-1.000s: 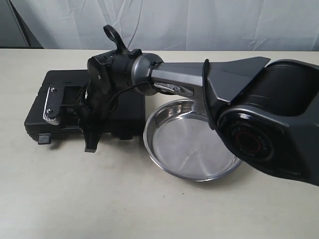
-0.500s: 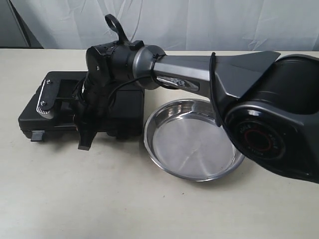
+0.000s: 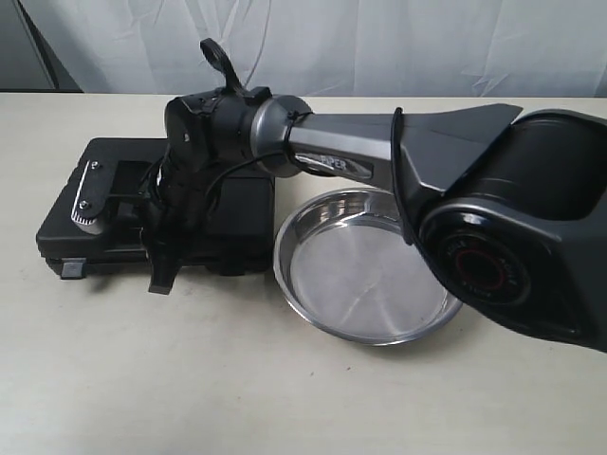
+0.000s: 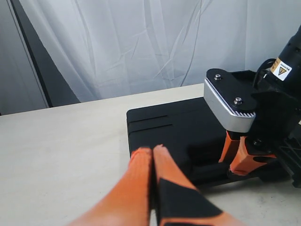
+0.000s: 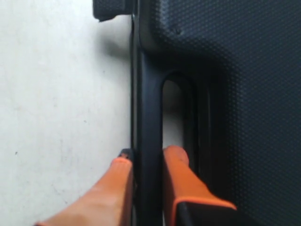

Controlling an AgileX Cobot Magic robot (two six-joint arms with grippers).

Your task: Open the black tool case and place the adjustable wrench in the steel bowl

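While the right pincer point(image 5: 149, 157) is closed part-way around the moulded handle point(image 5: 149, 94) of the black tool case point(image 3: 248, 213), one orange finger point(image 5: 176, 160) is set inside the handle opening and the other is pressed to the bar's outer side. Nothing else is held by it.

Over the last second the pincer has been carried a little toward the left of the exterior view, and the case has been dragged along with it. No gap under the lid can be made out. The whole case is therefore judged to have been shifted rather than opened. A small grey clip point(image 3: 73, 270) on the near edge may still be fastened.

The case is laid flat on the desk point(image 3: 190, 379). Its long axis runs left to right across the exterior view, and its handle edge is turned toward the near side. The adjustable wrench cannot be seen and is presumed to be inside.

The steel bowl point(image 3: 365, 275) is set just beside the case's right end, with nothing in it. The left pincer point(image 4: 153, 149) is held shut and empty, pointed at the case from its near side.
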